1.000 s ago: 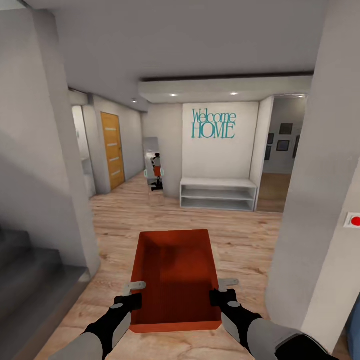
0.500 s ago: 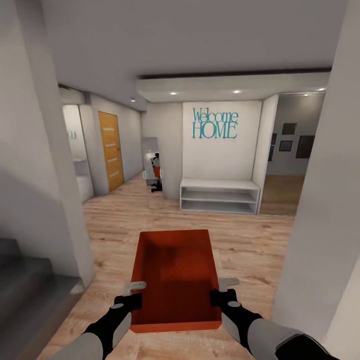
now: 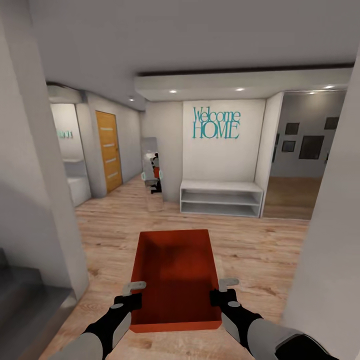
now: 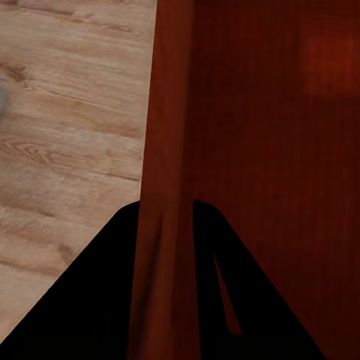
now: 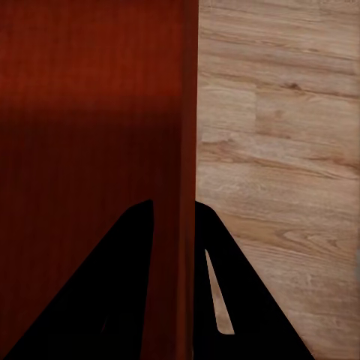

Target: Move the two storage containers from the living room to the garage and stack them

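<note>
The view has rolled forward into the hallway; the left gripper [image 3: 134,291] and right gripper [image 3: 223,288] each pinch a side wall of the storage container [image 3: 176,277], carried low over wood flooring; the garage, seemingly, lies ahead

Ahead of me a white shelf bench [image 3: 221,198] sits under teal "Welcome HOME" lettering [image 3: 216,123]. Left of the bench I see a standing mirror [image 3: 152,175], then an orange door [image 3: 109,151].

Head cam looks down hallway; wrist cams hug container [image 3: 176,277] walls.
</note>
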Available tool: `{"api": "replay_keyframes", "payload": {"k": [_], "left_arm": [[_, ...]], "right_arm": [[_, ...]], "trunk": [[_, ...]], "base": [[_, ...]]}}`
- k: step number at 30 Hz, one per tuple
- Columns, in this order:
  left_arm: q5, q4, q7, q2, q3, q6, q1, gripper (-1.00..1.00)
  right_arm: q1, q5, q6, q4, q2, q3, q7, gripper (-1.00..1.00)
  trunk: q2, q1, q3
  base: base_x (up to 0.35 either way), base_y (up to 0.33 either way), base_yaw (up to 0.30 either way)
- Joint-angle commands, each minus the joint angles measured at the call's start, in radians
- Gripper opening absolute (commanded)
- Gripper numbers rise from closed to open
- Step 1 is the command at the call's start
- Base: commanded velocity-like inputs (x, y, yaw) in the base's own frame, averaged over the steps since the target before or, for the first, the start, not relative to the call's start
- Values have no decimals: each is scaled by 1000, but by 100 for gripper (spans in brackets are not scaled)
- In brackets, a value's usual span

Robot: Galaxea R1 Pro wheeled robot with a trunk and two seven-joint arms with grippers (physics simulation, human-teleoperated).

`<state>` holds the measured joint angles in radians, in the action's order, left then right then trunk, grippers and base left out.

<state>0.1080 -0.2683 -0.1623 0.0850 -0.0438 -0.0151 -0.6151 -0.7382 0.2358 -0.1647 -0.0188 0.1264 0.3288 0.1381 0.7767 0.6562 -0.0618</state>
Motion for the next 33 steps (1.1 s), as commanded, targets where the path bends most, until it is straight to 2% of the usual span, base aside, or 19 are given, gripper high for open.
{"api": "replay_keyframes", "payload": {"k": [1,10,29,33], "left_arm": [[9,2,-17,-11,8,-2,0,-100],[9,1,-17,-11,8,-2,0,-100],[9,3,-17,-11,8,-3,0,-100],[9,3,-17,-11,8,-3,0,-100]], "right_arm": [[-1,-4,-78,-3,1,-15,2,-100],[-1,-4,-78,-3,1,-16,2,-100],[-1,2,-79,-3,1,-16,3,-100],[-1,1,-78,-3,1,-16,2,-100]], "trunk": [[1,1,-2],[1,1,-2],[1,1,-2],[1,1,-2]], "base": [[322,0,0],[322,0,3],[322,0,257],[322,0,99]]}}
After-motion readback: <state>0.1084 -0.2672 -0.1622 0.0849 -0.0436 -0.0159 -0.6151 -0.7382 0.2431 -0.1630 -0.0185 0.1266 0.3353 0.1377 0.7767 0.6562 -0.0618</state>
